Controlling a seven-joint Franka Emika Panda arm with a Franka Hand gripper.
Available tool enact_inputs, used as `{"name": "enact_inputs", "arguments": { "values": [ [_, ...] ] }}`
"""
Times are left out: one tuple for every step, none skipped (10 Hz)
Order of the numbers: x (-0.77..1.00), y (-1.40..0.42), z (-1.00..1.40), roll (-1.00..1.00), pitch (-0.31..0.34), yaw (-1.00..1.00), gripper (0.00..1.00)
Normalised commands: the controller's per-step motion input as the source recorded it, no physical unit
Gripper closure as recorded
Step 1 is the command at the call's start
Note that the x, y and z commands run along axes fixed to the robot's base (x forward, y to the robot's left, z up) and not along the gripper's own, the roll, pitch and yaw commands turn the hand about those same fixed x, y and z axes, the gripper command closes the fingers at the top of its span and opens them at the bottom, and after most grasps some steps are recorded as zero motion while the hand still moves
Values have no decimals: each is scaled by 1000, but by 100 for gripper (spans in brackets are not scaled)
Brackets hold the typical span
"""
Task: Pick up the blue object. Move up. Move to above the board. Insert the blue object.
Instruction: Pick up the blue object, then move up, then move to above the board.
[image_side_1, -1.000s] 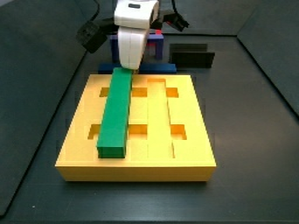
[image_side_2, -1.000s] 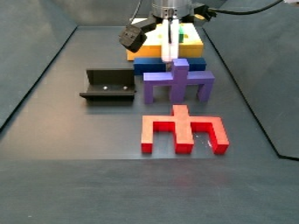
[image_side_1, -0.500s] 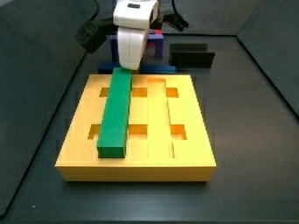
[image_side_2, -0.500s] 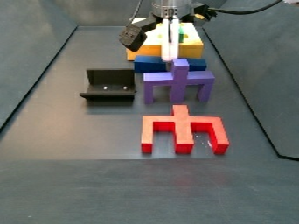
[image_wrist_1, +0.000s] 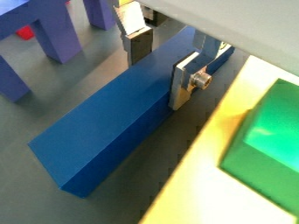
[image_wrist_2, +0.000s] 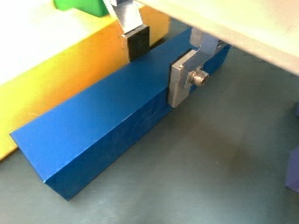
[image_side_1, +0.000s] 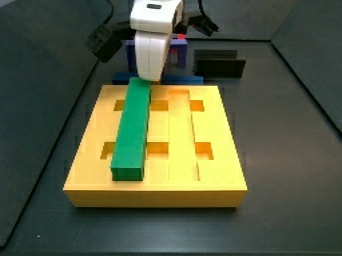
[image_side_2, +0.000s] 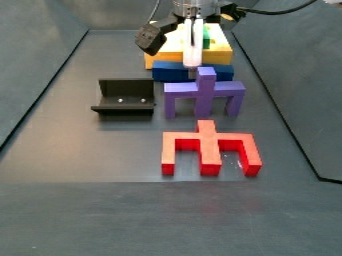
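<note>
Wrist views show the pincer (image_wrist_2: 163, 54) straddling the blue bar (image_wrist_2: 111, 122), which lies on the floor a narrow gap away from the yellow board (image_wrist_2: 47, 61); its plates sit at the bar's sides, though firm contact I cannot tell. Pick-up is in hand; lifting straight up should follow. Only a side view shows the board's (image_side_1: 214, 175) empty grooves beside the green bar (image_side_1: 132, 128).

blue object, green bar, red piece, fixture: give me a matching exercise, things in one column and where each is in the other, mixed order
Things:
1. blue object
2. green bar
3. red piece
4. fixture

Places:
A. lying in a groove of the board
B. on the floor, nearest the camera in a side view
C. between the fingers of the gripper, on the floor beside the board
D. on the floor beside the purple stand

Pairs: 1-C, 2-A, 3-B, 4-D
</note>
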Motion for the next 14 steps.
{"name": "enact_inputs", "arguments": {
  "values": [
    [0,0,0,0,0,0,100],
    [0,0,0,0,0,0,100],
    [0,0,0,0,0,0,100],
    [0,0,0,0,0,0,100],
    [0,0,0,0,0,0,100],
    [0,0,0,0,0,0,100],
    [0,0,0,0,0,0,100],
    [0,0,833,0,0,0,100],
    [-63,-86,731,-7,52,42,100],
    [-91,-71,468,-27,66,49,100],
    [-39,-38,208,-41,32,29,100],
    [0,0,1400,0,0,0,100],
    [-21,4,1400,2,34,-7,100],
    [7,6,1400,-63,10,-9,100]
  ]
}}
